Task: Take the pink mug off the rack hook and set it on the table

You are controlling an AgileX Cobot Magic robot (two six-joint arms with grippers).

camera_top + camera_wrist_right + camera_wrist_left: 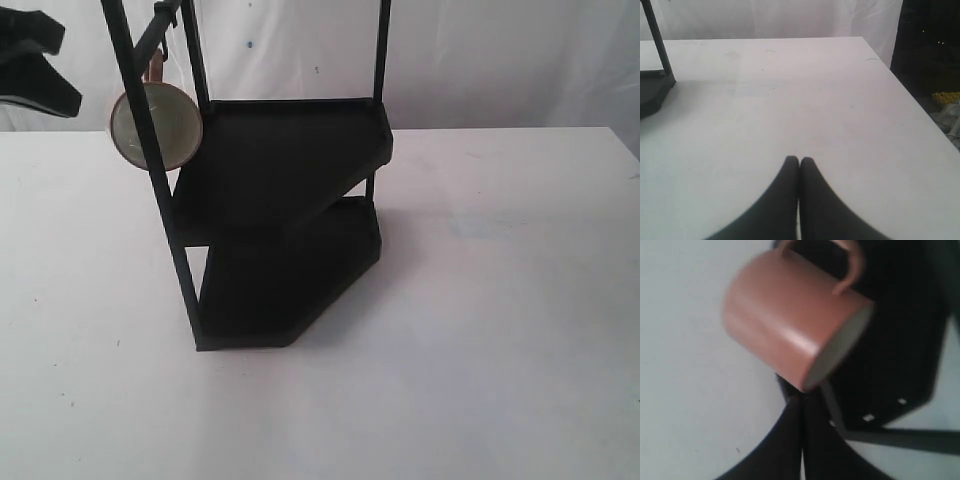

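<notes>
The pink mug hangs by its handle from the rack hook at the rack's upper left, its cream inside facing the exterior camera. In the left wrist view the pink mug hangs tilted just beyond my left gripper, whose fingers are nearly closed with nothing visible between them. The exterior view shows my left gripper at the far left edge, apart from the mug. My right gripper is shut and empty over the white table; the exterior view does not show it.
The tall black two-shelf rack stands left of centre on the table, one of its upright posts crossing in front of the mug. The table's right edge drops off to a dark floor.
</notes>
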